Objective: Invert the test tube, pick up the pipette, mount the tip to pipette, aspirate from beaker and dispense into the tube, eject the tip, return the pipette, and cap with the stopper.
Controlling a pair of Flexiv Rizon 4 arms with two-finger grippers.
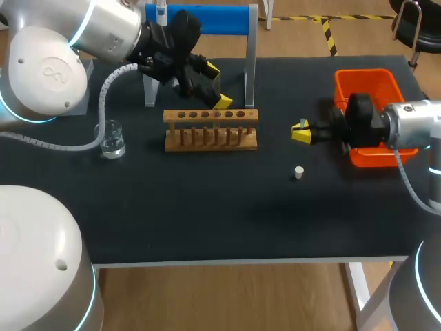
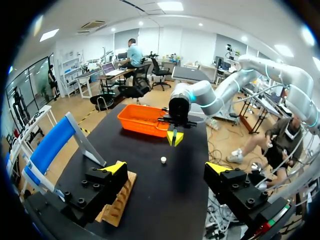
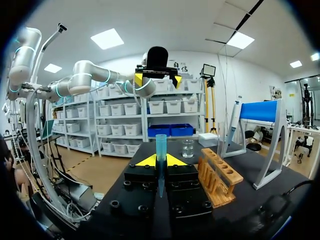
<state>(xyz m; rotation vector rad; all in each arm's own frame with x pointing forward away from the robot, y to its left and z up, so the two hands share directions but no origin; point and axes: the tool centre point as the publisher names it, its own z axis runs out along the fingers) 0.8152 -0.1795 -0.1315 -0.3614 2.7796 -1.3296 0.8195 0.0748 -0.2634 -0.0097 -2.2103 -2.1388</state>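
My right gripper [image 1: 301,132] hovers over the table right of the rack, shut on a blue pipette tip [image 3: 160,149] that stands up between its fingers. My left gripper [image 1: 217,86] is open and empty, just above the back of the wooden tube rack [image 1: 211,129]. The white stopper [image 1: 298,172] lies on the mat in front of the right gripper and shows ahead of the left gripper [image 2: 168,168] as the stopper [image 2: 163,160]. A glass beaker [image 1: 112,140] stands left of the rack. The pipette [image 1: 161,10] hangs on the blue-topped stand [image 1: 207,21]. I cannot make out a test tube.
An orange bin [image 1: 372,103] sits at the right rear, behind my right arm. The stand's metal legs [image 1: 251,62] rise just behind the rack. Bare black mat [image 1: 207,207] lies in front of the rack and stopper.
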